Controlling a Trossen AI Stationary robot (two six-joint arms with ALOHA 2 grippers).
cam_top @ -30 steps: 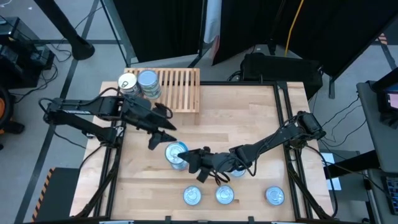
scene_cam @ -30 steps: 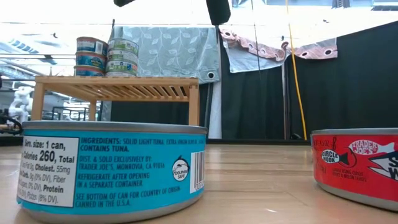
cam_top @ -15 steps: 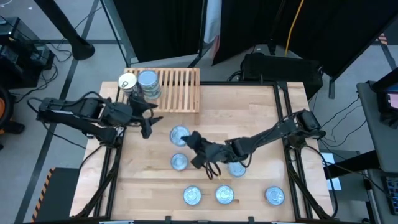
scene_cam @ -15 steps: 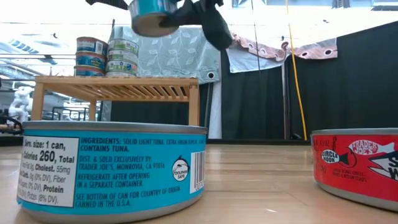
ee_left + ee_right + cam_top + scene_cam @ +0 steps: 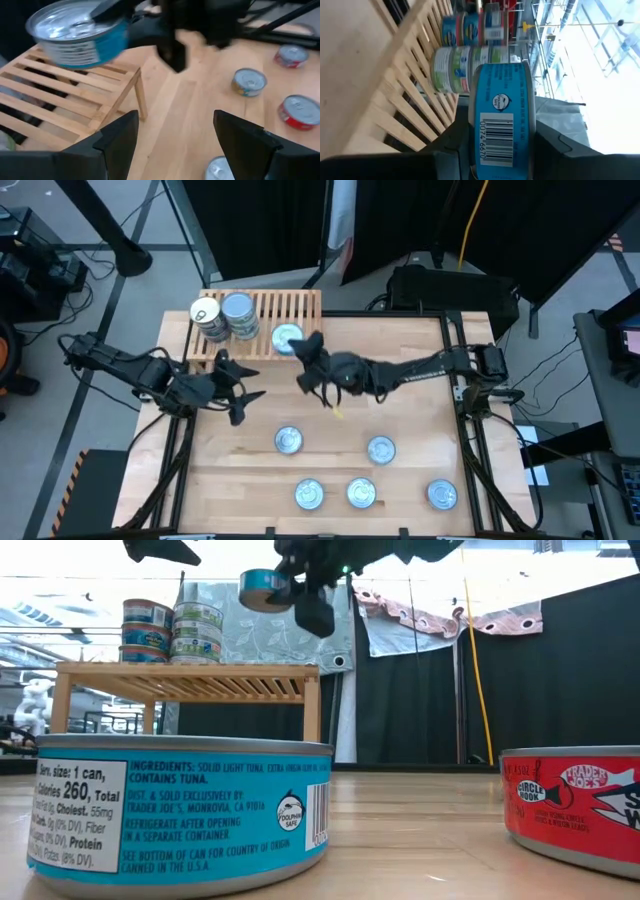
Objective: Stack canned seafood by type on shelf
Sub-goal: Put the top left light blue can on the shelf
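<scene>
Right claw (image 5: 300, 355) clamps a blue-sided silver-topped round tin (image 5: 287, 339) above the slatted wooden shelf (image 5: 295, 315) at bench's 11 o'clock; lower it level beside the stacks w/o nudging them, left claw (image 5: 236, 385) gaping, empty.

A: So how are the cams set up?

B: One's overhead, looking straight down on the whole table (image 5: 400, 410) from far up. Another sits right at tabletop height, looking level across into the room, super close to a blue can (image 5: 180, 815).

A: And the wrist ones?

B: Each looks forward past its own fingers. The left one faces the slatted shelf (image 5: 65, 95) from nearby, the right one is tight on a can (image 5: 502, 120) with the shelf behind. All four share that shelf and the lifted can.
</scene>
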